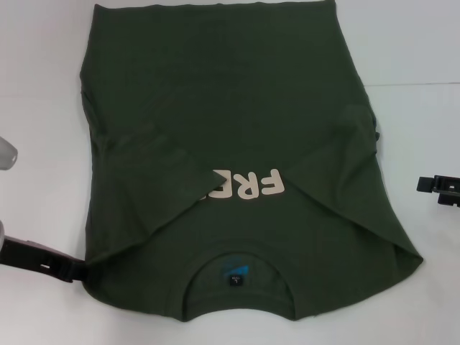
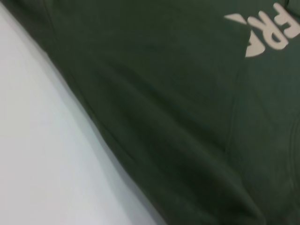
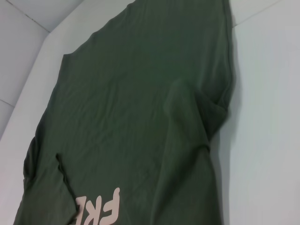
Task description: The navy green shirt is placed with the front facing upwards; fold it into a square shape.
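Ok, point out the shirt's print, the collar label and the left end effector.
print (image 1: pixel 248 188), head view, on the off-white letters still showing.
collar label (image 1: pixel 236 274), head view, on the blue tag inside the neckline.
left end effector (image 1: pixel 72 269), head view, at its tip by the shirt's near corner.

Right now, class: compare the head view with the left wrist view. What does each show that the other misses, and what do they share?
Only the head view shows the collar with its blue label, both sleeves folded inward, the left gripper at the shirt's near corner, and the right gripper off to the side. Only the left wrist view shows the fabric edge close up. Both show the navy green shirt, its print and the white table.
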You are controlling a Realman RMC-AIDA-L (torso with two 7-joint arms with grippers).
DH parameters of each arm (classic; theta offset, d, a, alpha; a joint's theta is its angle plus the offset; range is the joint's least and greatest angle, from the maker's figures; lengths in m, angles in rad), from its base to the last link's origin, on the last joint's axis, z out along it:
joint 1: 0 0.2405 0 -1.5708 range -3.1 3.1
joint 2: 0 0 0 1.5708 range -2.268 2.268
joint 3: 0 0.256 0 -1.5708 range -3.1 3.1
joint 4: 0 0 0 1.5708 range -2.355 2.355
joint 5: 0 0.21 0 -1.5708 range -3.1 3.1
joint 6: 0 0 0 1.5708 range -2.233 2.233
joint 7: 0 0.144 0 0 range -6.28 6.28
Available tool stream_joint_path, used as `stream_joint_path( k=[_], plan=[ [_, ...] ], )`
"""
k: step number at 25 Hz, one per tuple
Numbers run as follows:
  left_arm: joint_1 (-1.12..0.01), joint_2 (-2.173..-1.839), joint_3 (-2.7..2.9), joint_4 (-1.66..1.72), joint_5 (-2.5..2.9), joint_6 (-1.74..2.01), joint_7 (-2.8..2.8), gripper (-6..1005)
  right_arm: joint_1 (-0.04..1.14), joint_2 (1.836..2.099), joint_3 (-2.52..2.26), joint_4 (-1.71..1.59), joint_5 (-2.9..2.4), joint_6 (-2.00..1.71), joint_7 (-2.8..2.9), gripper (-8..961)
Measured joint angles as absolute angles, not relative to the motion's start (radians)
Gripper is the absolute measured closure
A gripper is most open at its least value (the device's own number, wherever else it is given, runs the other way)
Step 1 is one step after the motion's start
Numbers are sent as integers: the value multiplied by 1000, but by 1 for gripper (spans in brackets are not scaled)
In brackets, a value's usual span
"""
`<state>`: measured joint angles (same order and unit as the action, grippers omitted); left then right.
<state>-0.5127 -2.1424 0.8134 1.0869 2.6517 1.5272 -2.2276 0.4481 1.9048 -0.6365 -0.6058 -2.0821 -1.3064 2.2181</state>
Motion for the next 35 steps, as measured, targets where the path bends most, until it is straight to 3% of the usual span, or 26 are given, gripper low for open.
stream_joint_path(
  k=[8,13,20,29,35],
  plan=[
    [-518,-2136,803,1087,2646,1549,-2236,710,448,1905,-637,-606,-2082,-1312,2218,146],
    [-523,-2137,796,1090,2645,1558,-2238,907,448,1904,-637,-606,-2082,-1312,2218,146],
    [-536,-2123,764,1073,2643,1562,-2274,968,453,1886,-650,-610,-2116,-1346,2238,148],
    [-546,-2112,717,1046,2634,1585,-2286,973,545,1818,-652,-648,-2360,-1525,2454,149],
    [-551,-2102,686,1039,2617,1602,-2278,973,615,1821,-656,-647,-2509,-1550,2536,149]
  ],
)
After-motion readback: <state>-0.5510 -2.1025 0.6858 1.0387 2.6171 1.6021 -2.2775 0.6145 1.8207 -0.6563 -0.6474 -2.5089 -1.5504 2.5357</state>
